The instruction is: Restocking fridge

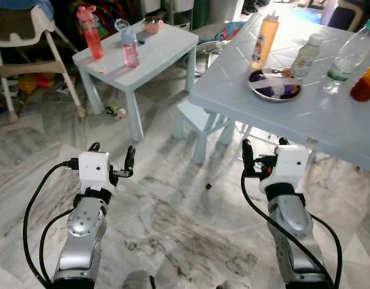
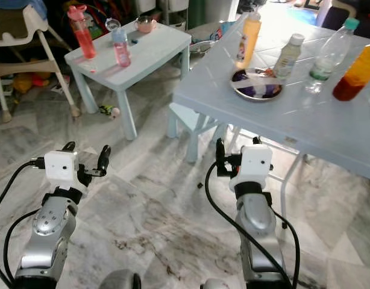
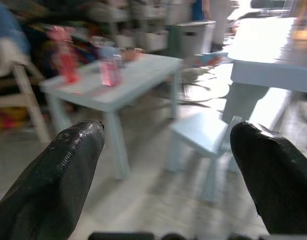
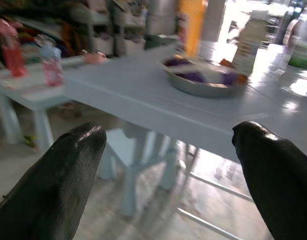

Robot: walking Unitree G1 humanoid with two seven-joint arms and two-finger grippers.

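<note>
Bottles for restocking, an orange sauce bottle and water bottle, stand upper right on the large surface, while left pincer and right pincer, both open and empty, hover just above table height over the floor, probably ready to reach.

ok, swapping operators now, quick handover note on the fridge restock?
Left end effector: open, empty, held out over the marble floor.
Right end effector: open, empty, just short of the near edge of the big table.
On the big table: orange squeeze bottle, white bottle, clear water bottle, orange drink bottle, metal dish.
On the small table: two pink bottles and a small bowl.
Done: nothing picked up. Left: grasp the items and find the fridge.
</note>
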